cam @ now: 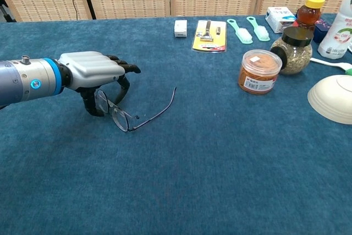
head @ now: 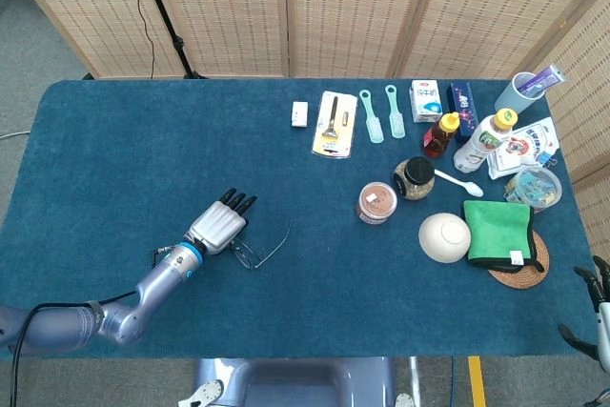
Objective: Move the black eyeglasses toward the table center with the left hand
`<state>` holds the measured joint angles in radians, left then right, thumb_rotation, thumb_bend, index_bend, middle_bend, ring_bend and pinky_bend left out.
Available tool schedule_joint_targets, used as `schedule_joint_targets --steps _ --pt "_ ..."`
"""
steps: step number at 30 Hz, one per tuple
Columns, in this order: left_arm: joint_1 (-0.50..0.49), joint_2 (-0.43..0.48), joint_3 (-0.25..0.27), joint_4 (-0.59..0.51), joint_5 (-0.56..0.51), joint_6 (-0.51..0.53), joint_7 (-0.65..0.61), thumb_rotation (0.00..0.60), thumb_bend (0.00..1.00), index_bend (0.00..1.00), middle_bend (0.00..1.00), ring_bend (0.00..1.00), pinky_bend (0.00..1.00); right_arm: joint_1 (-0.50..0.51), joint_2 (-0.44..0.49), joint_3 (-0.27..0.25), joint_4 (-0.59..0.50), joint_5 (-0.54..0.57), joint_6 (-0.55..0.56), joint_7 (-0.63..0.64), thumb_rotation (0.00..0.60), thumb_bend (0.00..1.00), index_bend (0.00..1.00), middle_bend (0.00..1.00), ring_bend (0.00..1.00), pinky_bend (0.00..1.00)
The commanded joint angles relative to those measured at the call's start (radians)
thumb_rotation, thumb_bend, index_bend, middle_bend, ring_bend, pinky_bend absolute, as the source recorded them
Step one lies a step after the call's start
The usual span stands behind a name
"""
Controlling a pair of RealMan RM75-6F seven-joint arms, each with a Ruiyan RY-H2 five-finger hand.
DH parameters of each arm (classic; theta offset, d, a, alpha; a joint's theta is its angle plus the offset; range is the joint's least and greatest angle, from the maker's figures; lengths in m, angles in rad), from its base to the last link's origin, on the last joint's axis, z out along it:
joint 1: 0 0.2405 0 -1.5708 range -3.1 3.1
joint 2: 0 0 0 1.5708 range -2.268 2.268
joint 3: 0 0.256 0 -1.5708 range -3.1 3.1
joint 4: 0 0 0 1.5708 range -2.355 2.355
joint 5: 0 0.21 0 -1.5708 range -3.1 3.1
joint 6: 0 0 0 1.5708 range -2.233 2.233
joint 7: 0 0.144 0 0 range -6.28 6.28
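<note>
While pinching: left hand (cam: 91, 72) has thumb and fingers closed on the glasses (cam: 118, 115) frame
Glasses: left of table (head: 114, 140) centre (arm trailing rightward)
Technique: slide slowly, low, grip steady

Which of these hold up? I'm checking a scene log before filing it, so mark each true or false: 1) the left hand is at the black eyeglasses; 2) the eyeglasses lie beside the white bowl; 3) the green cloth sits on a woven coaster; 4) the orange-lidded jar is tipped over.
1) True: the left hand has its fingers on the black eyeglasses.
2) False: the eyeglasses lie far left of the white bowl.
3) True: the green cloth lies over the woven coaster.
4) False: the orange-lidded jar stands upright.
</note>
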<state>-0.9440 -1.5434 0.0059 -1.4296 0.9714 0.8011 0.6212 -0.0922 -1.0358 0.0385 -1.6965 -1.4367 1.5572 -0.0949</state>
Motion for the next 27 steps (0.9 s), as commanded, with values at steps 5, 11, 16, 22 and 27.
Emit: schedule_joint_targets --steps 5,11,16,22,27 --pt "0.009 0.003 -0.007 -0.006 0.022 0.009 -0.026 0.600 0.21 0.48 0.00 0.00 0.00 -0.002 0.001 0.000 0.000 -0.001 0.004 0.002 0.600 0.19 0.19 0.06 0.08 0.16" --pt "0.027 0.030 -0.005 -0.028 0.071 0.030 -0.062 0.600 0.21 0.21 0.00 0.00 0.00 -0.006 0.002 -0.001 0.000 -0.005 0.010 0.004 0.600 0.19 0.19 0.06 0.08 0.16" --pt "0.055 0.081 0.017 -0.075 0.155 0.075 -0.080 0.574 0.21 0.03 0.00 0.00 0.00 -0.006 -0.001 -0.002 0.003 -0.008 0.012 0.009 0.600 0.19 0.19 0.06 0.08 0.16" --pt "0.085 0.125 0.058 -0.128 0.270 0.121 -0.070 0.558 0.21 0.00 0.00 0.00 0.00 -0.004 -0.004 -0.002 0.006 -0.015 0.012 0.013 0.600 0.19 0.19 0.06 0.08 0.16" --pt "0.095 0.117 0.070 -0.136 0.317 0.134 -0.033 0.557 0.21 0.00 0.00 0.00 0.00 -0.006 -0.005 -0.003 0.007 -0.020 0.016 0.016 0.600 0.19 0.19 0.06 0.08 0.16"
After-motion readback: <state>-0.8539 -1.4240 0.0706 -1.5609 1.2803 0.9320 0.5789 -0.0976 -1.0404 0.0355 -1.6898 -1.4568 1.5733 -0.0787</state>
